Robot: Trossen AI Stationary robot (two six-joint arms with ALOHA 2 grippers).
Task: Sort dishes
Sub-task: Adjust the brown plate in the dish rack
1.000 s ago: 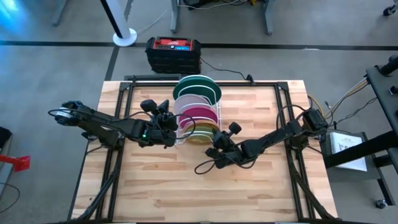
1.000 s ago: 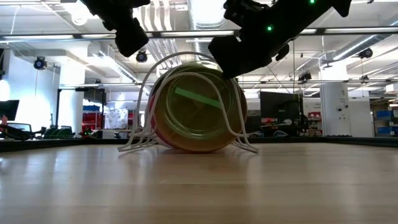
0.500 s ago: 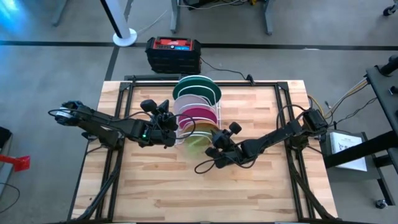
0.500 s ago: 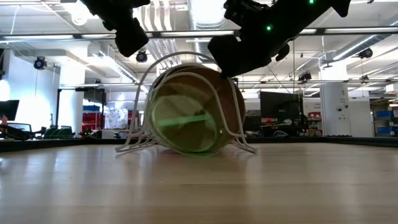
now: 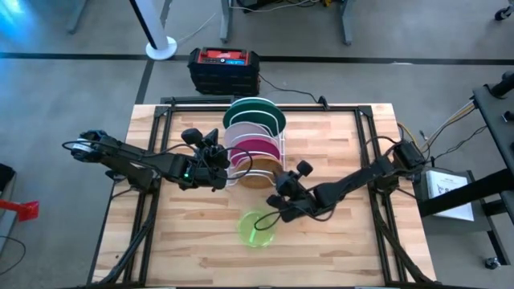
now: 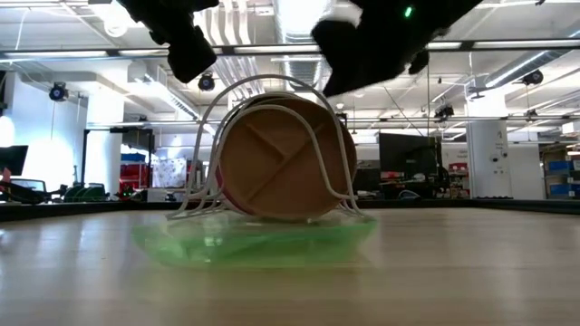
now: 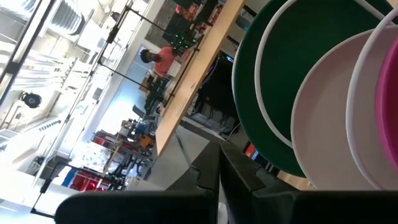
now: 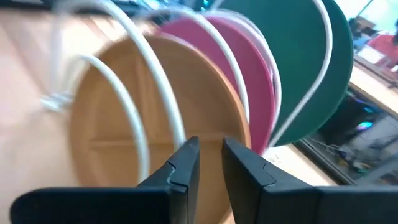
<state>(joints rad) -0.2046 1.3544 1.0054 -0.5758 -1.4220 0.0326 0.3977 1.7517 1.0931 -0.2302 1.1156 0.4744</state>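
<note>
High view: the lime-green plate point(image 5: 258, 229) lies flat on the bare desk point(image 5: 337, 257), clear of the white wire rack point(image 5: 255, 157) and on the near side of it. The right tool point(image 5: 274, 202) hangs just beside the brown plate's right edge, at the rack's near end; no contact shows. The dark green plate point(image 5: 255, 107), white plate point(image 5: 251, 128), pink plate point(image 5: 255, 147) and brown plate point(image 5: 260, 172) stand on edge in the rack, in that order from the far end. The left tool point(image 5: 215, 154) sits at the rack's left side, near the pink and white plates. A black and red box point(image 5: 224, 69) sits on the floor beyond the desk.

Low view: lime-green plate point(image 6: 256, 244) flat on the desk in front of the rack point(image 6: 272, 154). Brown divided plate point(image 6: 285, 161) upright behind the wires. Both arms dark at the top edge.

Left wrist view: dark green plate point(image 7: 298, 81), white plate point(image 7: 339, 118) and a sliver of pink plate point(image 7: 382, 106) close ahead. Left tool is shut. A person sits far off in the room.

Right wrist view: right tool point(image 8: 210, 163) empty, fingers point(image 8: 184, 165) a narrow gap apart, grasping nothing. Ahead stand the brown plate point(image 8: 106, 137), pink plate point(image 8: 249, 68) and dark green plate point(image 8: 298, 56) behind the rack wires point(image 8: 134, 118).
</note>
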